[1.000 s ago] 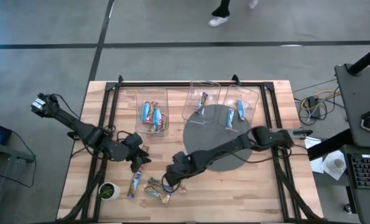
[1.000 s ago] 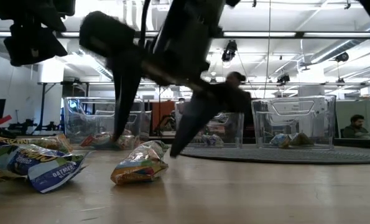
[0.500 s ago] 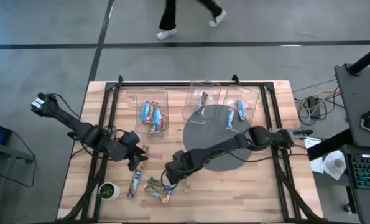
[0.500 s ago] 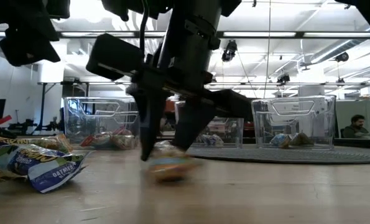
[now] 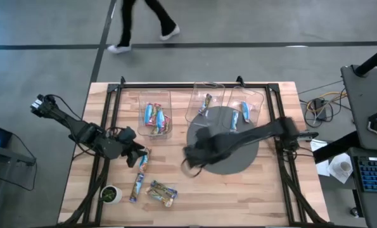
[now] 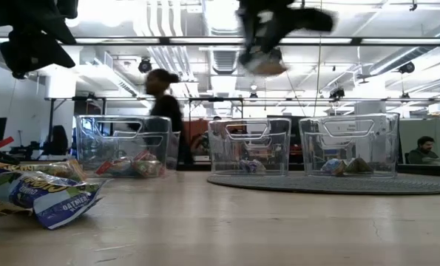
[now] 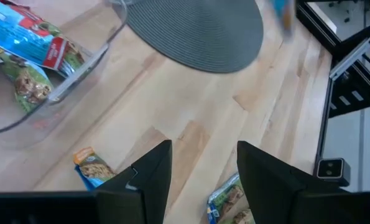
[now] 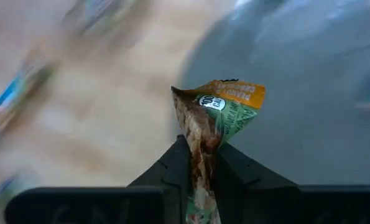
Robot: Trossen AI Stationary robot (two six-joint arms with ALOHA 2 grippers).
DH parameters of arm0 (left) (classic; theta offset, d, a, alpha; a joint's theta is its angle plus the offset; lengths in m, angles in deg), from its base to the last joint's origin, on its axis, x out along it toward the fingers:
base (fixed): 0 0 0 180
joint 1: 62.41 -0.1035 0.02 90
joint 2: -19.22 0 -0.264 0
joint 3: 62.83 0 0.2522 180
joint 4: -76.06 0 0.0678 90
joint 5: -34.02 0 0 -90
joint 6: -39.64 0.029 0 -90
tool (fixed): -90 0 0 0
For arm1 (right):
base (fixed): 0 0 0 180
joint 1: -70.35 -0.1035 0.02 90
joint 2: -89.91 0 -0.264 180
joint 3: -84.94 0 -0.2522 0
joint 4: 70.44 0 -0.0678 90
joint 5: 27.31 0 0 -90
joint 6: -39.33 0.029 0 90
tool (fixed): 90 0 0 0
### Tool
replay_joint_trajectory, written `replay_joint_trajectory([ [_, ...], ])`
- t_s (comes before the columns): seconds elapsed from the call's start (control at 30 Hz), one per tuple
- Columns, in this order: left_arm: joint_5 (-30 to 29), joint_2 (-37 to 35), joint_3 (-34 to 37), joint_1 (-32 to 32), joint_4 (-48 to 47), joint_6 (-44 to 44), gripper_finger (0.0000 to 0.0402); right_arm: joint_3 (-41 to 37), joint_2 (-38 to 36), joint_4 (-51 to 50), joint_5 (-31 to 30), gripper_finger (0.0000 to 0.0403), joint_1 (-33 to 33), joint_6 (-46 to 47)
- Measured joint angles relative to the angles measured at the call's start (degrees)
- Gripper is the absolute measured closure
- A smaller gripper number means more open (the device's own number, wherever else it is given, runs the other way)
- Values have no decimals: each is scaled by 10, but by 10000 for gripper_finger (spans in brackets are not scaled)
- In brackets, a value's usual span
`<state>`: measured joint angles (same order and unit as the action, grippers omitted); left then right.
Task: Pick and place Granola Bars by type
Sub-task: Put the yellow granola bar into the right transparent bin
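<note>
Because my right gripper (image 8: 200, 177) pinches the green-and-orange granola bar (image 8: 217, 121) only by the middle of its wrapper, I judge the likeliest failure from here is the bar sliding out as the arm swings: the slick foil hangs free beyond my fingers, lifted clear of the desk over the near-left edge of the round grey mat (image 5: 239, 166). A drop there would leave it on the mat or the wood, outside any bin. A second risk is choosing the wrong bin, since the wrappers look alike from above.

My left gripper (image 7: 200, 177) hovers with its fingers apart and nothing between them, over the desk's left half, just beside a loose bar (image 5: 143, 161); three more loose bars (image 5: 161, 192) lie toward the near-left corner, close to a small green-and-white object (image 5: 109, 194) I cannot identify.

Along the far edge stand three clear bins. The left bin (image 5: 155, 96) holds several bars, blue and red among them. The middle bin (image 5: 215, 88) holds one multicoloured bar. The right bin (image 5: 259, 95) holds two light blue bars.
</note>
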<state>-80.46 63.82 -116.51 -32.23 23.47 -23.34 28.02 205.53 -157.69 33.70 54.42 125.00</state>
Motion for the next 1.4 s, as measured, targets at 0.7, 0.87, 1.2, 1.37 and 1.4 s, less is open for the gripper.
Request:
replay_joint_trajectory([
  [0.7,-98,5,0,-1,-1,-34,239,-423,-320,60,16,356,364,-137],
  [0.87,-126,5,0,-12,-7,-47,239,-504,-328,192,101,324,418,-211],
  [1.2,-126,4,0,-24,-7,-114,239,-536,-346,220,75,206,371,-209],
  [1.37,-125,4,0,-24,-7,-124,239,-485,-378,252,-41,178,292,-249],
  [1.4,-125,4,0,-24,-7,-125,239,-472,-385,267,-62,174,272,-273],
])
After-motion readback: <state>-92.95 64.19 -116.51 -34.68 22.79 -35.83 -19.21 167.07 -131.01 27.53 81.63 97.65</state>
